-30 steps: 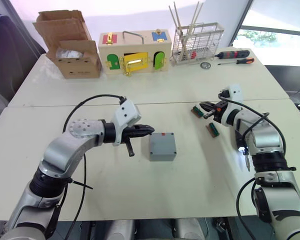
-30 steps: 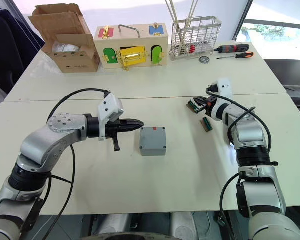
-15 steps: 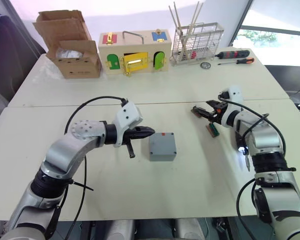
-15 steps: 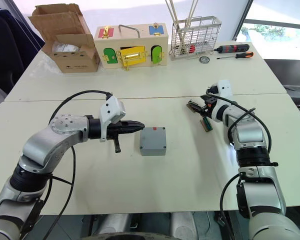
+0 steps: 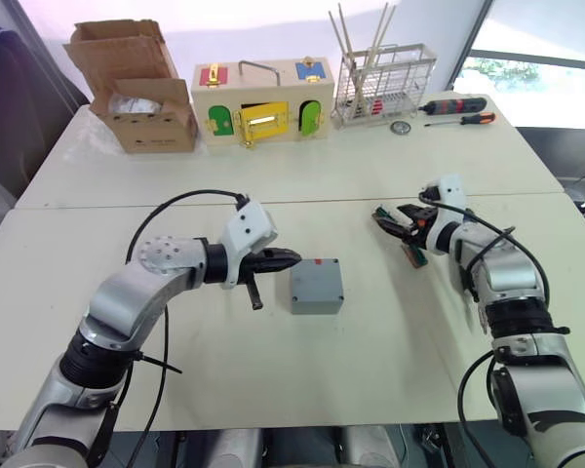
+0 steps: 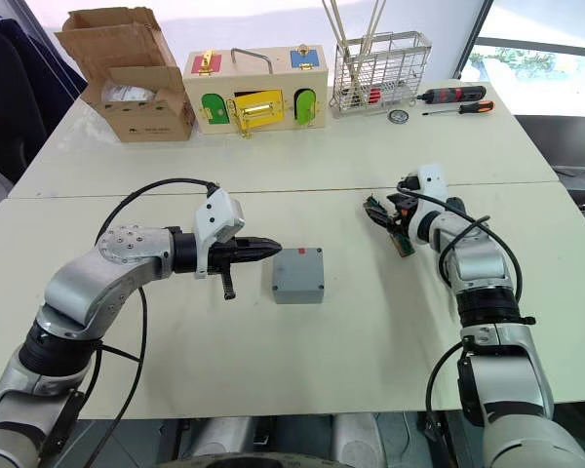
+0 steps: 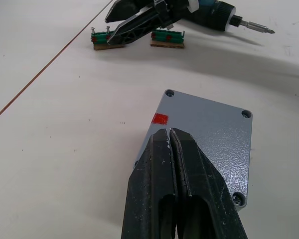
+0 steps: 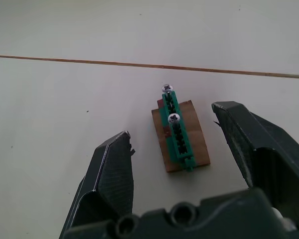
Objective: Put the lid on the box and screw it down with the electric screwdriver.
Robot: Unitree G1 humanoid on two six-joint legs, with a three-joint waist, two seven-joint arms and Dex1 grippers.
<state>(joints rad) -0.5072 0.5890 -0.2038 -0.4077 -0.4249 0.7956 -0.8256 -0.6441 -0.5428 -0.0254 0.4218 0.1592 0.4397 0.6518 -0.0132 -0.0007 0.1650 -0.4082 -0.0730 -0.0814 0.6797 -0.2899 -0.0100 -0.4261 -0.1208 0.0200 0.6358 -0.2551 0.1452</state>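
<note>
The grey box (image 5: 317, 289) stands mid-table with the lid (image 7: 209, 139) lying flat on it, a red square near the middle of one edge. My left gripper (image 5: 291, 257) is shut and empty, its tips (image 7: 169, 134) at the lid's left edge. Over at the right, my right gripper (image 5: 398, 216) is open and holds nothing. It hovers over a green screw strip on a brown card (image 8: 178, 134). A second strip (image 5: 414, 253) lies close by. The electric screwdriver (image 7: 214, 10) lies on the table behind the right gripper, bit pointing away from the strips.
Along the far edge stand a cardboard box (image 5: 136, 88), a wooden box with coloured doors (image 5: 261, 102) and a wire rack (image 5: 383, 86). Two manual screwdrivers (image 5: 455, 105) lie beside the rack. A seam (image 8: 149, 64) runs across the table.
My right gripper has opened and shifted slightly left over the green strips. The light beside the right arm no longer shows. My left arm has barely moved.
</note>
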